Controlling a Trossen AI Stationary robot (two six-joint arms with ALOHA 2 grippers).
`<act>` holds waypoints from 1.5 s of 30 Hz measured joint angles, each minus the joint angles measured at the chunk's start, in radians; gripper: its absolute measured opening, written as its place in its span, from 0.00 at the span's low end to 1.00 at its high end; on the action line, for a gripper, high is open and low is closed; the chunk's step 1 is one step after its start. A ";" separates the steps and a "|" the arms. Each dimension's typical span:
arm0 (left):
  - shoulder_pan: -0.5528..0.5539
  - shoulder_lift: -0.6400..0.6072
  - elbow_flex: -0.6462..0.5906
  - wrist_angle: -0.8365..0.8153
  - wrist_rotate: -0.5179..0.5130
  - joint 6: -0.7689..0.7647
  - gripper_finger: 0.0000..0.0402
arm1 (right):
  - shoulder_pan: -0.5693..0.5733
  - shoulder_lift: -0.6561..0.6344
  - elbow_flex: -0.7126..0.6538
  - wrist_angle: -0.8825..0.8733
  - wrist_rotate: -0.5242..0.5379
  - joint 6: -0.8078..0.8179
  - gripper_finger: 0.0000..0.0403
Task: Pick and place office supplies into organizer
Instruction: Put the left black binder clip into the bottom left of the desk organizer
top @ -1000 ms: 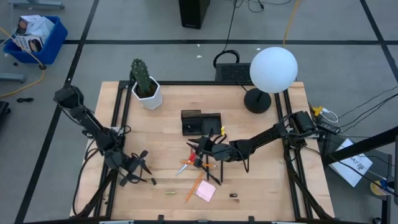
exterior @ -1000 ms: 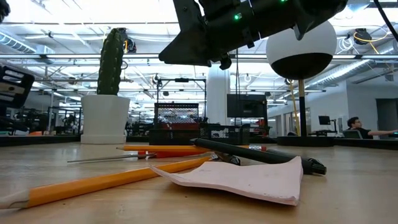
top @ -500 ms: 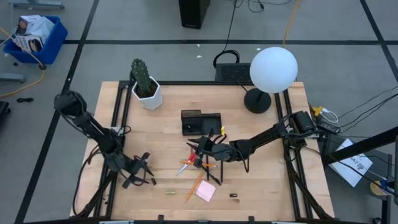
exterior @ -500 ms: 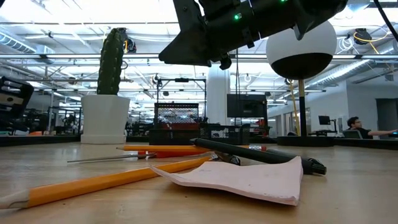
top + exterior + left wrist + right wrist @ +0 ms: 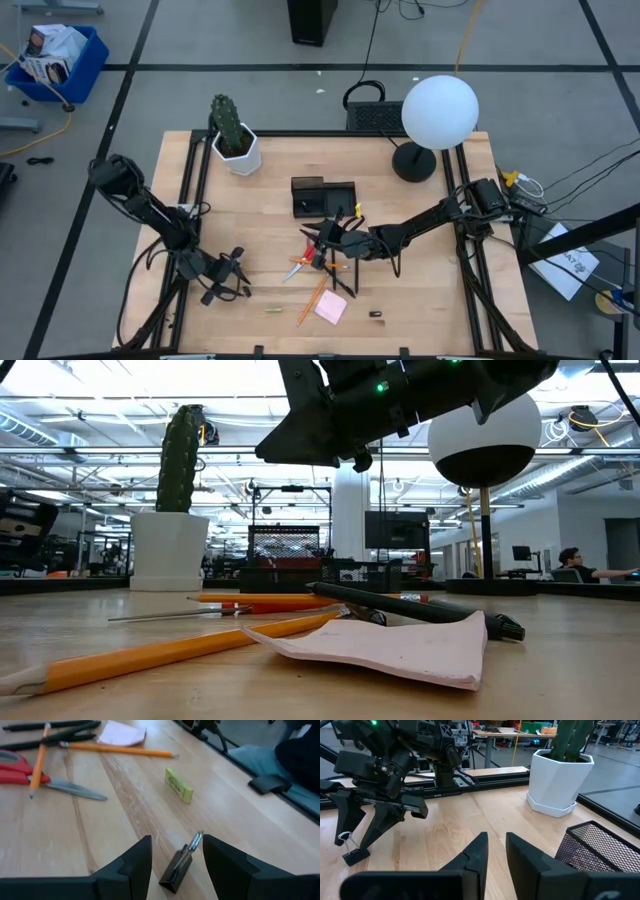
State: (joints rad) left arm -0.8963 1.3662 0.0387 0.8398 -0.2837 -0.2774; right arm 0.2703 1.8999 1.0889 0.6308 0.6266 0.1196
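Organizer (image 5: 322,196): black mesh tray, mid-table, just behind the heap of supplies. Its contents cannot be made out from above; nothing is visibly filed in it.

Scissors (image 5: 300,263): red-handled, flat on the wood, in front of the organizer and slightly to its left.

Pencils: one orange pencil (image 5: 170,650) lies diagonally beside the pad; another (image 5: 37,762) crosses the scissors.

Pens (image 5: 420,607): black, in the same heap in front of the organizer.

Sticky-note pad (image 5: 331,308): pink, corners curled, farther in front of the organizer than the scissors, near the table's front edge.

Binder clip (image 5: 180,862): black with wire handles, well to the organizer's front left, lying on the wood.

Yellow eraser-like block (image 5: 179,785): between the clip and the pad.

Small dark item (image 5: 376,314): in front of the organizer, right of the pad; kind cannot be told.

Left gripper (image 5: 174,862): fingers partly open, one on each side of the clip, not yet closed on it.

Right gripper (image 5: 494,851): over the heap in front of the organizer, fingers drawn narrow, nothing between them.

Cactus pot (image 5: 237,150): white, behind and left of the organizer.

Lamp (image 5: 438,112): white globe, behind and right of the organizer.

Progress: judged early; every supply in view lies outside the organizer. The clip looks to be the next pick.
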 joint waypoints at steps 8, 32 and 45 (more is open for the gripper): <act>0.000 0.033 0.007 0.003 -0.004 -0.018 0.32 | 0.000 0.000 0.000 -0.007 0.000 0.000 0.15; 0.043 0.029 0.007 0.064 -0.267 0.066 0.02 | 0.000 0.000 0.000 -0.023 0.000 0.000 0.15; 0.300 0.028 0.007 0.221 -0.141 0.059 0.03 | 0.000 0.000 0.000 -0.031 0.010 -0.001 0.15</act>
State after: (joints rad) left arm -0.5962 1.3945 0.0460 1.0611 -0.4243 -0.2184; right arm 0.2699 1.9000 1.0885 0.6001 0.6362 0.1189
